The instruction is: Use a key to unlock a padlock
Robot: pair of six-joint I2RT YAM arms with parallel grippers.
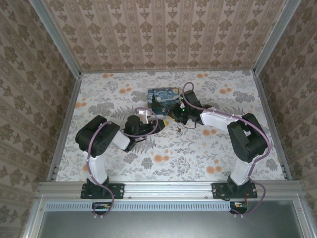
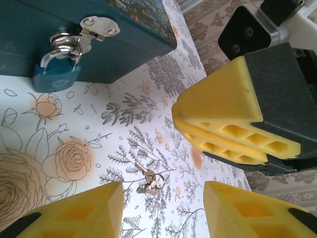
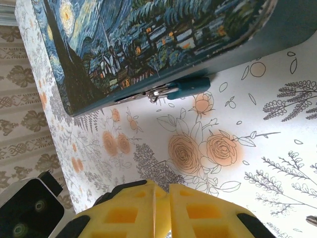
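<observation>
Over key (image 2: pixel 148 181), left claw (image 2: pixel 163 210) spread, right claw (image 3: pixel 162 201) pinched

The padlock (image 2: pixel 57 74) body is finished in teal-blue, with a bright silver shackle. The box (image 3: pixel 148 44) lid is printed with a starry-night painting in blues, yellows and black; its sides are plain dark teal. The table covering (image 2: pixel 59 163) is white, patterned with grey line-drawn foliage and pale orange roses. The key (image 2: pixel 147 179) is shiny silver. Yellow pads and black housings are fitted to the left gripper (image 2: pixel 161 218) and right gripper (image 3: pixel 162 203). The walls (image 1: pixel 163 34) are papered beige with brown damask motifs.
</observation>
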